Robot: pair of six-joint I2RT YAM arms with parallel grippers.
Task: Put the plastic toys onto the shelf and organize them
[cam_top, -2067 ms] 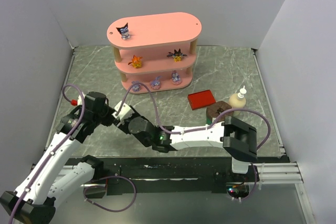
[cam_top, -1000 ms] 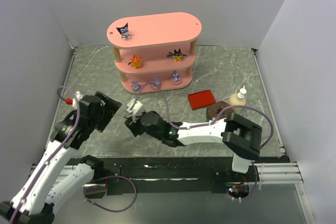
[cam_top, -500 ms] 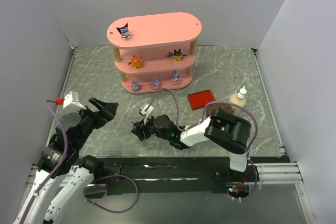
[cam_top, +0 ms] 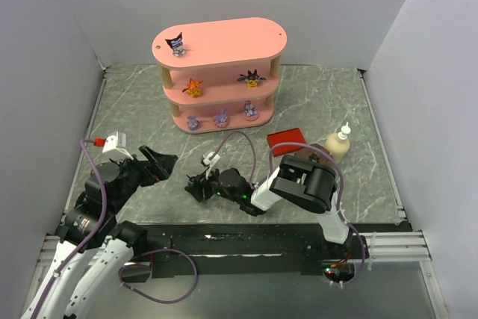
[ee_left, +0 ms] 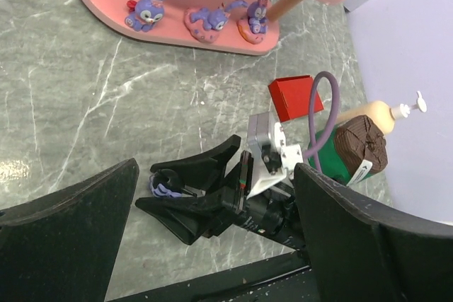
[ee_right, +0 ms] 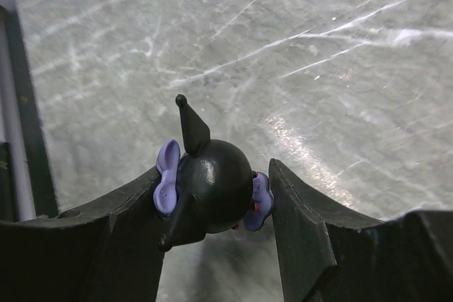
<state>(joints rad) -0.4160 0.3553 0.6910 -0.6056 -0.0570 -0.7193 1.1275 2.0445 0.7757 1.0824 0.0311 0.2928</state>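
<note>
The pink shelf (cam_top: 224, 39) stands at the back. Its top board carries a dark pointed-ear toy (cam_top: 177, 43). On the middle board are an orange toy (cam_top: 194, 87) and a spiky black one (cam_top: 252, 78). Three lilac toys (ee_left: 148, 10) (ee_left: 212, 19) (ee_left: 255, 19) line the bottom board. My right gripper (ee_right: 212, 206) is shut on another dark toy (ee_right: 212, 189) with purple trim, held low over the table near the front edge (cam_top: 196, 184). My left gripper (cam_top: 158, 163) stands wide open just left of it, holding nothing.
A flat red box (cam_top: 287, 140) lies right of centre. Behind the right arm are a green cylinder with a brown top (ee_left: 357, 148) and a cream pump bottle (cam_top: 340, 142). White walls enclose the marbled table (cam_top: 134, 102). A black rail runs along the near edge.
The right arm has moved down, lowering the gripped dark toy toward the table. The left arm has risen a little, now open.
</note>
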